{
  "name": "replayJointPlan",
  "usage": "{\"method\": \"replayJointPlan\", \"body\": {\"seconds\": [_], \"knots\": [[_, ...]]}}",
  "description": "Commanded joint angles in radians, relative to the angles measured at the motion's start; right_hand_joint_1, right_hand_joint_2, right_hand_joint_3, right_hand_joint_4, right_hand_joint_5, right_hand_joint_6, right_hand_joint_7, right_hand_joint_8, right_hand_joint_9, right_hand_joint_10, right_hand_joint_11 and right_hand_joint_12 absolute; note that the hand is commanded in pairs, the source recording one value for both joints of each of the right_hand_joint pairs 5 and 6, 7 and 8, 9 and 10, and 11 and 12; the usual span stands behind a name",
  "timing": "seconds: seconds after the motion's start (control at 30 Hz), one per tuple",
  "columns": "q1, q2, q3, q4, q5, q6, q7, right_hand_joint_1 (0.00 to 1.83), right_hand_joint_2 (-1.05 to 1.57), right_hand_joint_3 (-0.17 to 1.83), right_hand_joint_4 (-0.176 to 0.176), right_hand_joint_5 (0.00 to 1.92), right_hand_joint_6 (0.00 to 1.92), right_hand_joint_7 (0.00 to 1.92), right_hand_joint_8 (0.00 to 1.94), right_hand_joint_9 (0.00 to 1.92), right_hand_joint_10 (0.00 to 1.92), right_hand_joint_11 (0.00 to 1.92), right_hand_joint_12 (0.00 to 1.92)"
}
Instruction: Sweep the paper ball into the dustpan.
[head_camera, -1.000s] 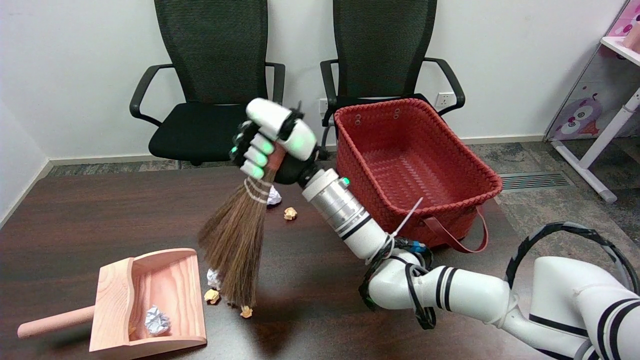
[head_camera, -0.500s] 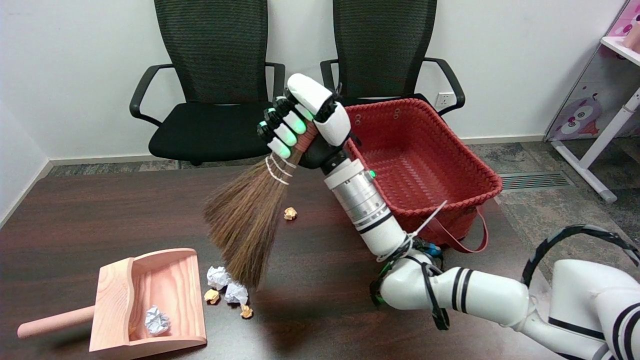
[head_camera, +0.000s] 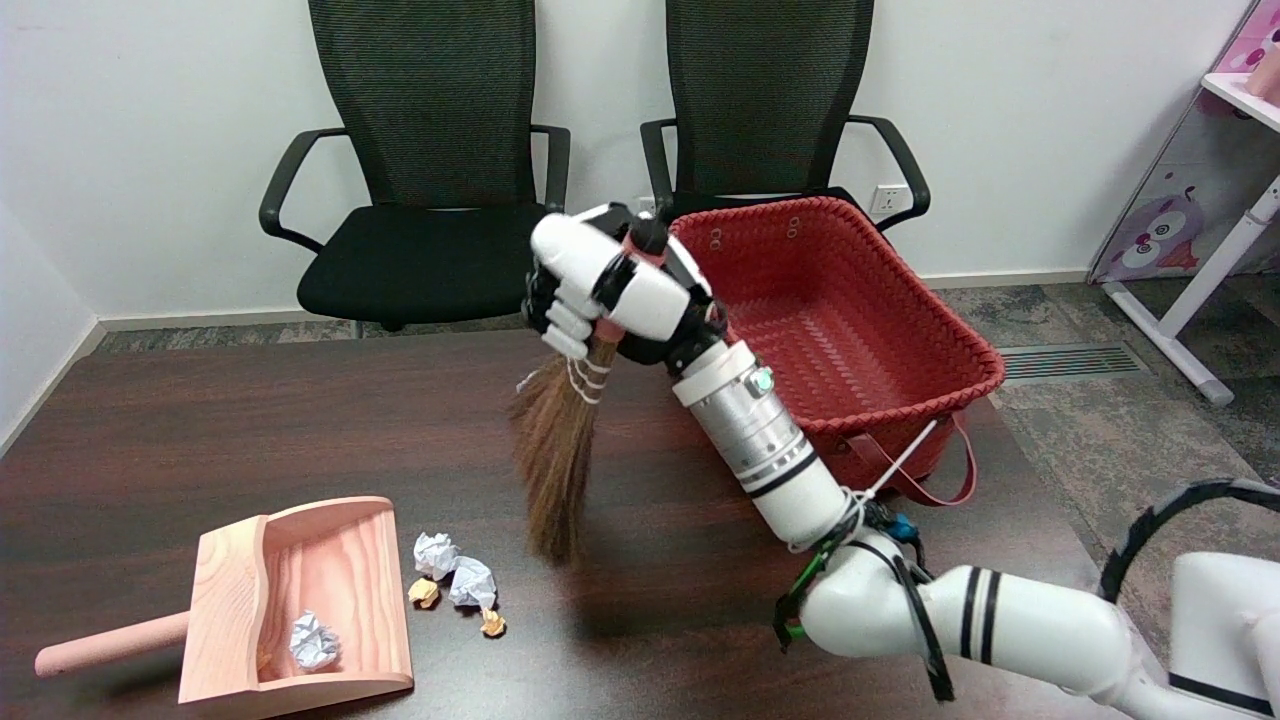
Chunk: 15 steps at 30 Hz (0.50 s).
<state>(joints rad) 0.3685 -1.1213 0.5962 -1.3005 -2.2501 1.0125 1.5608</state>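
Since the earlier pictures, the broom (head_camera: 553, 470) is swung to the right and turned nearly upright, so that its bristles hang clear of the paper balls; the small brown ball seen earlier near the middle of the tabletop (head_camera: 200, 420) is now hidden behind the bristles. The right hand (head_camera: 615, 290) is raised in front of the red basket (head_camera: 880, 340), and its fingers (head_camera: 566, 325) are clenched round the broom's reddish handle, just above the white binding.

One wooden dustpan (head_camera: 290, 600) is laid at the lower left of the tabletop, its handle pointing left and its open mouth facing right. One white paper ball (head_camera: 313, 640) is seen inside it, near the front edge. Four paper balls are counted on the tabletop just beside the dustpan's mouth: two white ones (head_camera: 434, 553), close together, and two small brown ones (head_camera: 423, 592), one on each side of the nearer white ball. The bristle tips are held near this group, to its right, but apart from it.

Two black mesh chairs (head_camera: 430, 150) are placed side by side behind the tabletop, against the white wall. One basket is set at the tabletop's right edge, with a strap handle hanging from its near side.
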Motion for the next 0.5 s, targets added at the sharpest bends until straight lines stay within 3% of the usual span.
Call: {"method": "replayJointPlan", "body": {"seconds": [0.03,0.2,0.5], "knots": [[-0.172,-0.02,0.0,-0.331,0.123,-0.291,-1.063,0.87,1.46,1.64,0.014,1.92,1.92,1.92,1.92,1.92,1.92,1.92,1.92],[-0.186,-0.114,-0.037,-0.336,0.242,-0.315,-1.337,0.87,1.47,1.67,0.016,1.92,1.92,1.92,1.92,1.92,1.92,1.92,1.92],[-0.162,-0.256,-0.099,-0.206,0.224,-0.32,-1.378,0.88,1.47,1.7,0.016,1.92,1.92,1.92,1.92,1.92,1.92,1.92,1.92]]}}
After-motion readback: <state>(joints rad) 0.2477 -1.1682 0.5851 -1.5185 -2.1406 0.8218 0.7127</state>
